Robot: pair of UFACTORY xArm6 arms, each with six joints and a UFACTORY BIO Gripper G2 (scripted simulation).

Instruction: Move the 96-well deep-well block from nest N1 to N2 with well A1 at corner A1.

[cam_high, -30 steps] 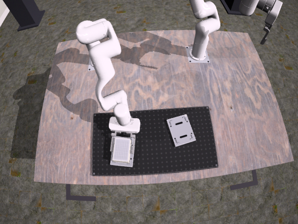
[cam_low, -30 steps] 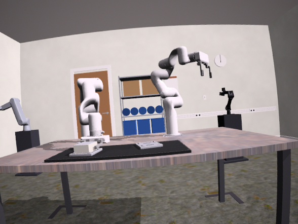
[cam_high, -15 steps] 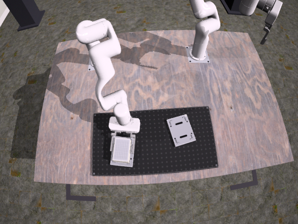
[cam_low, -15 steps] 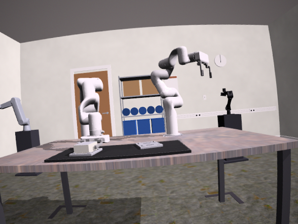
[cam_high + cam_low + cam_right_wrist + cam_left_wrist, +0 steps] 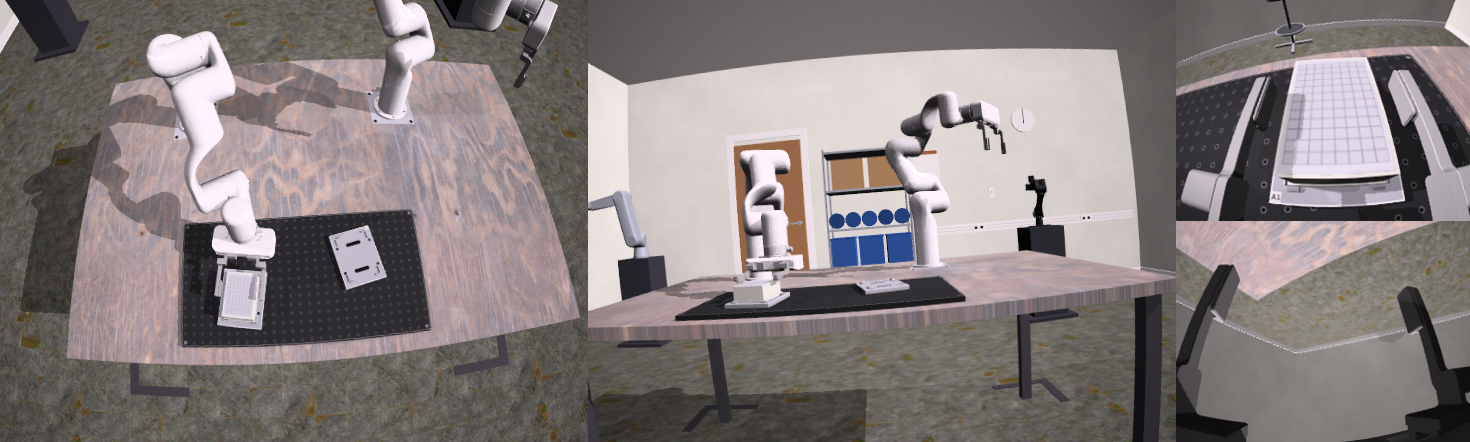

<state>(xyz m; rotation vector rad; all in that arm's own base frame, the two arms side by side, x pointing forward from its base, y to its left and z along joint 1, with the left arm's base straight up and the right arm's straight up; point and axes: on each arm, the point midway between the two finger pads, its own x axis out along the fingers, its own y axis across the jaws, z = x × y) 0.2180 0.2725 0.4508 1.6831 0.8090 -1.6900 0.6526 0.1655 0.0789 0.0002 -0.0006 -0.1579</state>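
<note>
The pale deep-well block is in nest N2 and looks level. The A1 label shows at the nest's near left corner in the right wrist view. Which block corner is cut off, and the locators under it, I cannot make out. My right gripper is open, one finger on each side of the block, with gaps between. Nest N1 is empty. My left gripper is open and empty, high up away from the nests.
Both nests stand on a black perforated board near the table's edge opposite the arm bases. N1 is turned at an angle, with a stretch of board between it and N2. The left arm stands raised at its base, away from the board.
</note>
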